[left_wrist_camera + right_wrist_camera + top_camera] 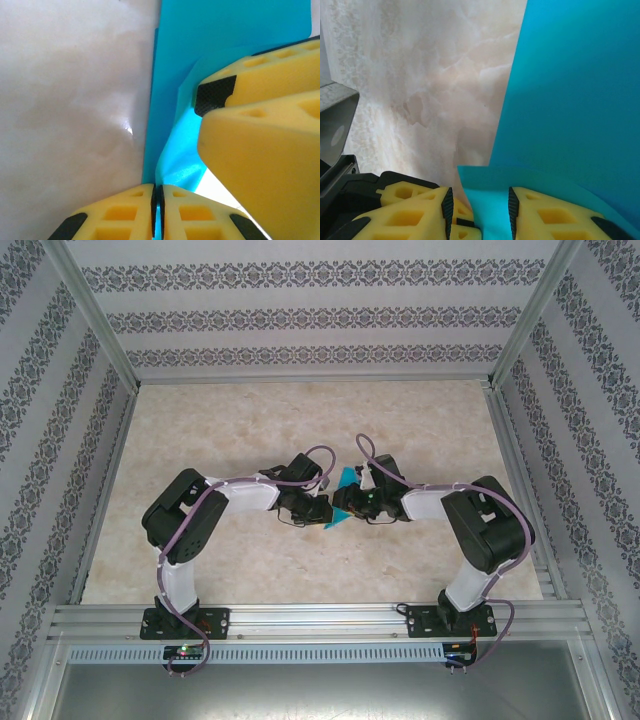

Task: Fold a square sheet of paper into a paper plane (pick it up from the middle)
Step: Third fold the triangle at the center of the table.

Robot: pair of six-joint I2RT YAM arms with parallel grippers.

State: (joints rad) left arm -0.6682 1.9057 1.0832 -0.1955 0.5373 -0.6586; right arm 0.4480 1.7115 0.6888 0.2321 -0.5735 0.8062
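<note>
The teal-blue square sheet of paper [346,479] is partly folded and lying on the table between the two arms at mid-table. My left gripper [157,212] is shut on a thin edge of the square sheet of paper [220,30], with the pads pressed together on it. Close to its upper right are the yellow fingers [260,130] of the right gripper. My right gripper [480,212] stands open, with a folded flap of the paper [570,90] lying between its fingers against the right pad. In the overhead view the left gripper [318,510] and right gripper [345,508] nearly touch.
The marble-patterned tabletop [300,420] stretches behind and to both sides of the arms. Patterned walls and an aluminium frame [100,340] enclose it. The black body of the left arm [337,150] sits close at the left of the right wrist view.
</note>
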